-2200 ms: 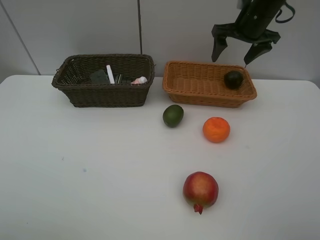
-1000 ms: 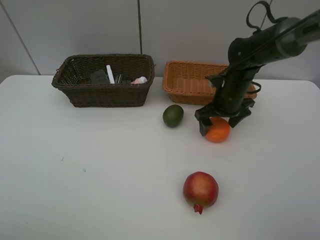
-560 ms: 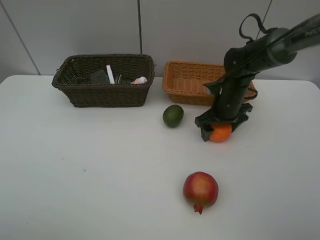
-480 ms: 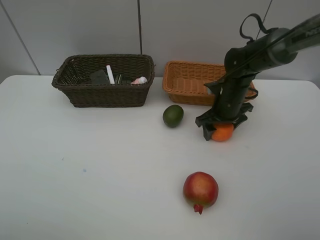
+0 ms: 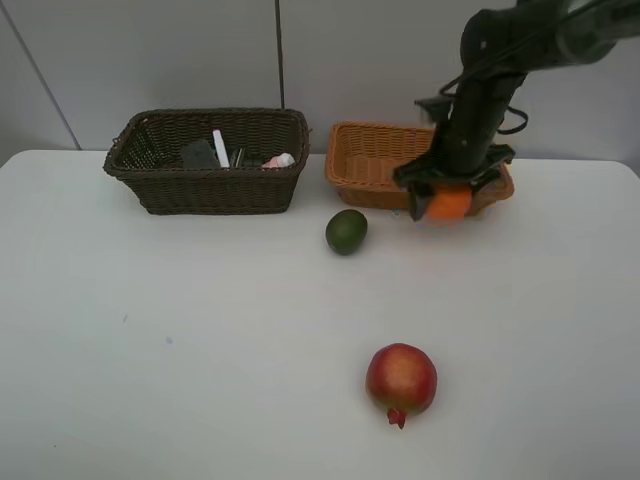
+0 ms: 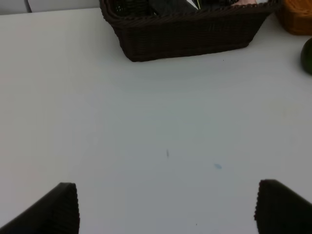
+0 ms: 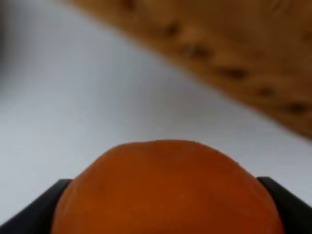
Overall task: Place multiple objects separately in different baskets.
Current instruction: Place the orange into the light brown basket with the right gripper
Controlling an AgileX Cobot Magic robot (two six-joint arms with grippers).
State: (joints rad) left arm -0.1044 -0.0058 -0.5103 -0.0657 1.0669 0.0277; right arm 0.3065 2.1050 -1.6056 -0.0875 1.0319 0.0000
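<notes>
My right gripper (image 5: 447,203) is shut on the orange (image 5: 447,205) and holds it in the air just in front of the light orange-tan basket (image 5: 375,160). The orange fills the right wrist view (image 7: 165,190), with the tan basket's wall (image 7: 234,53) behind it. The green avocado-like fruit (image 5: 346,231) lies on the table in front of that basket. The red pomegranate (image 5: 401,381) lies nearer the front. The dark brown basket (image 5: 210,185) holds the white marker (image 5: 220,147), a black case (image 5: 198,154) and a pink bottle (image 5: 281,160). The mangosteen is hidden behind the arm. My left gripper (image 6: 165,207) is open over the table.
The white table (image 5: 200,340) runs to a grey wall behind the baskets. The left wrist view shows the dark basket's wall (image 6: 190,36), a corner of the tan basket (image 6: 297,19) and the green fruit's edge (image 6: 308,56).
My right gripper came down from above the tan basket onto the orange, closed on it, and has lifted it up and back toward the tan basket. The other things have not moved.
</notes>
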